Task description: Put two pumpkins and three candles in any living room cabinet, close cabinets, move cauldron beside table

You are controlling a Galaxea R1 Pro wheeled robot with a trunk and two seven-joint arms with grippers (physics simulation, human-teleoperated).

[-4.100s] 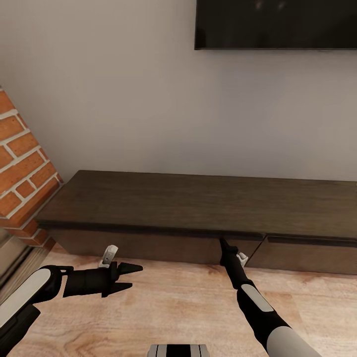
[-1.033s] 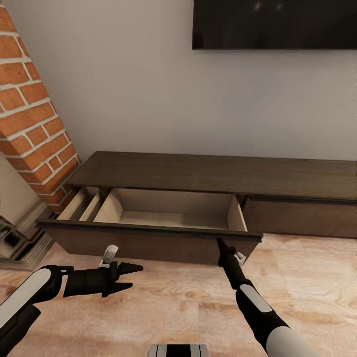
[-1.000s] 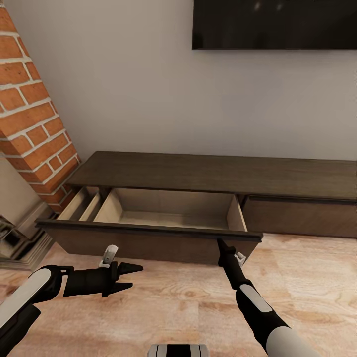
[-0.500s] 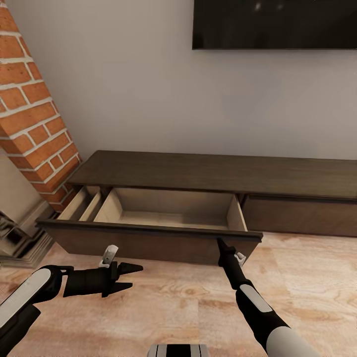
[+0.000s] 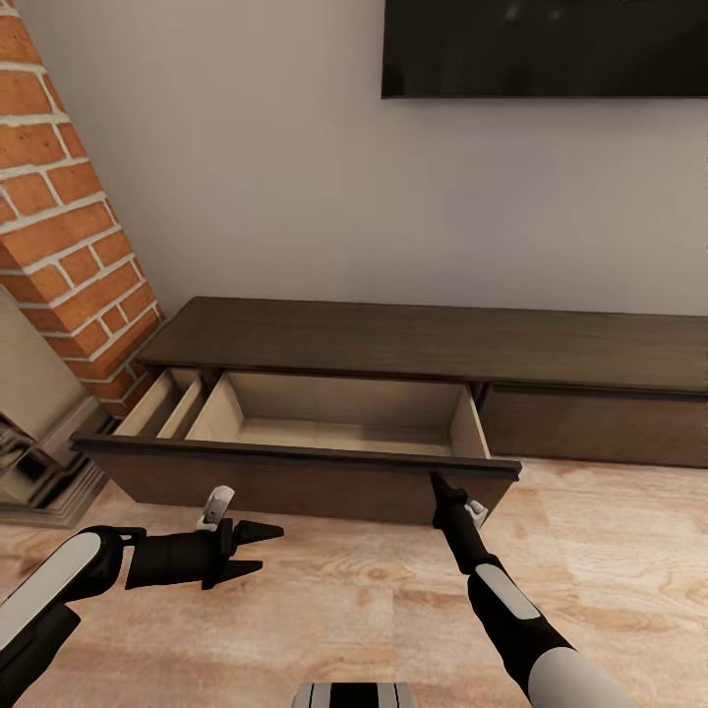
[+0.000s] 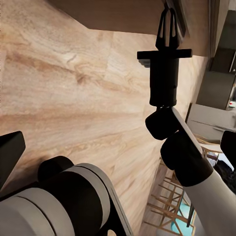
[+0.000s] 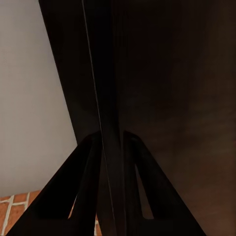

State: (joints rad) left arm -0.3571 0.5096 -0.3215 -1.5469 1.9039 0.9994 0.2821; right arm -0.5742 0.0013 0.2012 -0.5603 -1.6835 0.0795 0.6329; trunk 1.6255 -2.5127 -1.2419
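Nearest to me is the plank floor [image 5: 324, 610], and above it my left gripper [image 5: 258, 548] hangs with its two fingers spread apart and nothing between them. It is in front of the drawer, near the drawer's left half, and touches nothing.

A little farther, my right gripper [image 5: 439, 484] reaches up to the drawer front [image 5: 295, 477] of the cabinet [image 5: 433, 344], close to the right end of that front. In the right wrist view my fingers [image 7: 88, 187] stand on both sides of the thin top edge of the front, closed on it with the edge between them.

Behind the front, the drawer is pulled far out. Its pale inside [image 5: 334, 413] shows one wide compartment and narrow ones at the left end, all without anything in them. The second front [image 5: 600, 433], to the right of the drawer, is shut. Left of the cabinet is the brick fireplace [image 5: 59, 236], and above the cabinet a dark screen [image 5: 546, 47] hangs on the wall.

I judge that the opening step is finished or almost finished. No pumpkin or candle is in the drawer or in my grippers. The next move, I think, is to loosen my right fingers from the edge, draw that arm back without pushing the drawer, and go to fetch the first thing.
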